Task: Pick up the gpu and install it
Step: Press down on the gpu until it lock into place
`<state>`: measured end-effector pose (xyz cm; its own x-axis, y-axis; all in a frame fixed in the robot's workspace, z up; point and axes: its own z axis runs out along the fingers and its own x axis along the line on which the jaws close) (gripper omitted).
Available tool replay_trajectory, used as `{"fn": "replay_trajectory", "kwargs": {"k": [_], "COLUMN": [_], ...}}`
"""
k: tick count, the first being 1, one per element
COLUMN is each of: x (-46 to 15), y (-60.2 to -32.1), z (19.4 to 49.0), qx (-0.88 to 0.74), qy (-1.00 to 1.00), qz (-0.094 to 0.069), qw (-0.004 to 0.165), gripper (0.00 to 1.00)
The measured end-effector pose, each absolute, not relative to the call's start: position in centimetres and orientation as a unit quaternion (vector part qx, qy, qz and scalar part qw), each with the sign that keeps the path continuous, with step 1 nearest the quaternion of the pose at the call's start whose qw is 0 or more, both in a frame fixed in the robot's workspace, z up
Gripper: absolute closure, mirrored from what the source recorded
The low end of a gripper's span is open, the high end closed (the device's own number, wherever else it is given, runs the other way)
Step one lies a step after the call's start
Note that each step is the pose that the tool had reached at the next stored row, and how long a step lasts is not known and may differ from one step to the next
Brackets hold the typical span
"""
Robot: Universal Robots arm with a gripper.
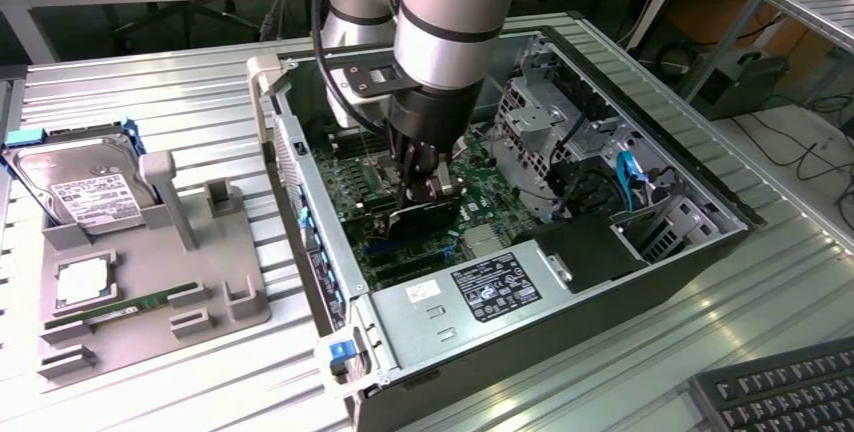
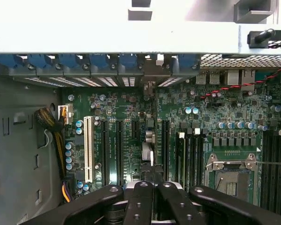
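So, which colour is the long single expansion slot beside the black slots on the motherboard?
White. The slot stands out against the green motherboard, clearest in the wrist view.

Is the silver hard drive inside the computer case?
No, the hard drive sits in the grey tray on the table, outside the open computer case.

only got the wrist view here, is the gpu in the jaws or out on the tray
observer: Neither, it's on the motherboard. In the exterior view the gripper is down inside the open case, shut on nothing just over the gpu.
operator: ok whats on the tray then
observer: A hard drive sits in the grey tray on the exterior view's left.
operator: anything else there
observer: A memory stick lies flat on the tray, nearer the camera than the drive.
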<state>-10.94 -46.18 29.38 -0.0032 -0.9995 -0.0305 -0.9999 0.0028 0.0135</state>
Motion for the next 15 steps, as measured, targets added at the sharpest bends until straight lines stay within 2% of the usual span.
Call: {"fn": "replay_trajectory", "kwargs": {"k": [15], "x": [-12.0], "y": [-45.6], "z": [27.5], "qx": [-0.706], "qy": [0.708], "qz": [0.011], "qw": [0.01], "gripper": [0.89]}}
